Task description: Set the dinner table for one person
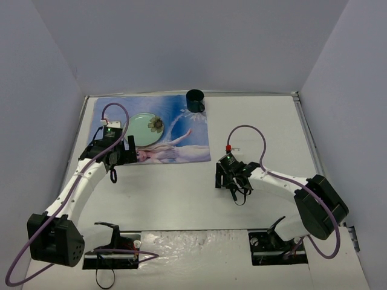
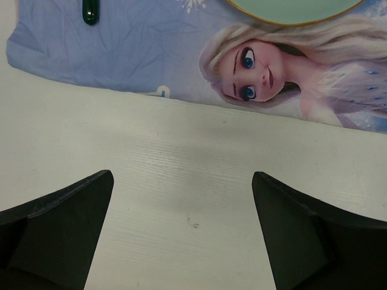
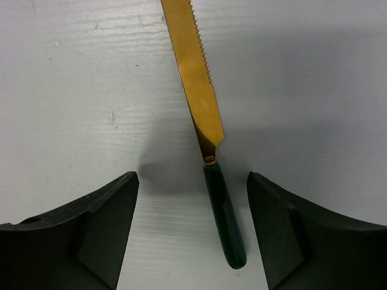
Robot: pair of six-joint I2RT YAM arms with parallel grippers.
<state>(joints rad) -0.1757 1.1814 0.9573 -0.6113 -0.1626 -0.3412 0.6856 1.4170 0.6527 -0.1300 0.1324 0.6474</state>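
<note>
From above, the white desk [image 1: 181, 193] spreads under everything, and we take the blue placemat [image 1: 188, 130] on its far left part as our landmark. A pale green plate [image 1: 142, 128] sits on the placemat, left of its middle, as the centre of the setting. A dark cup [image 1: 195, 100] stands at the placemat's far right corner, where a drink would go. The left gripper [image 1: 124, 151] hangs over the placemat's near edge, toward its left end. The right gripper [image 1: 232, 186] hovers over bare desk, off the placemat's near right corner.

From the left wrist, the jaws stand wide apart and hold nothing, with bare desk between them. The placemat's near edge runs just beyond. The plate's rim shows at the top, and a dark green handle tip [image 2: 91, 11] lies on the placemat to the plate's left. We cannot tell which utensil it belongs to.

From the right wrist, the jaws are wide and empty, straddling a knife [image 3: 202, 103] that lies flat on the desk. Its green handle sits between the fingers, which we judge to be lined up for a grasp. The knife probably belongs on the placemat, right of the plate.
</note>
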